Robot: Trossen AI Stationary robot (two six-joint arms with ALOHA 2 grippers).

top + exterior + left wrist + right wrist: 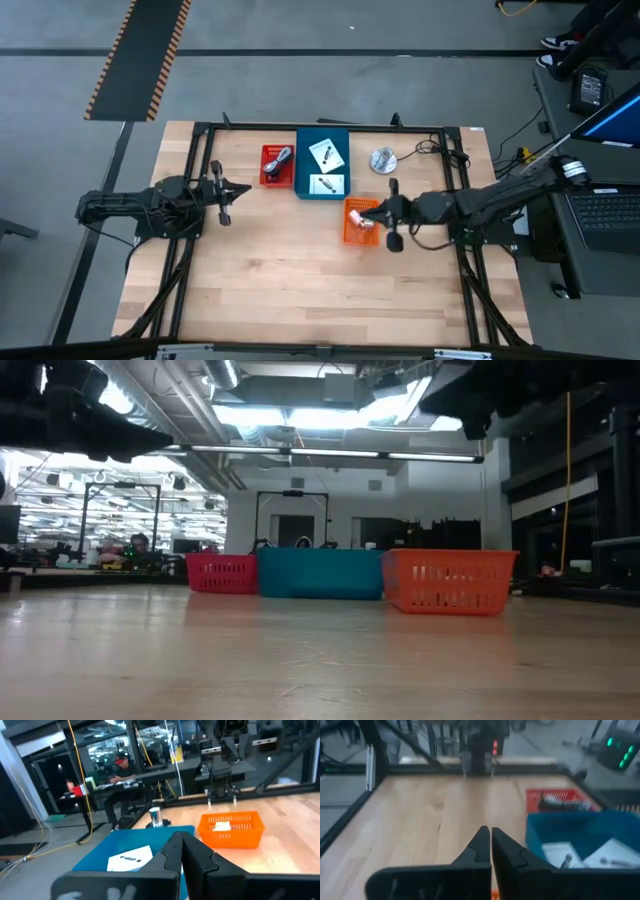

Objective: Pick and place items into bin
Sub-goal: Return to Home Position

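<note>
Presently, white cards (326,154) laid in blue bin (310,135) at far edge, cables (280,160) in red bin (265,150), pink block (364,223) in orange bin (348,235), left gripper (179,840) toward left edge, right gripper (489,832) over orange bin, fingers pressed together.

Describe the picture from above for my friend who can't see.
Three bins sit on a wooden table: a red bin, a blue bin holding two white cards, and an orange bin. The left hand is near the red bin and the right hand by the orange bin, both shut.
</note>
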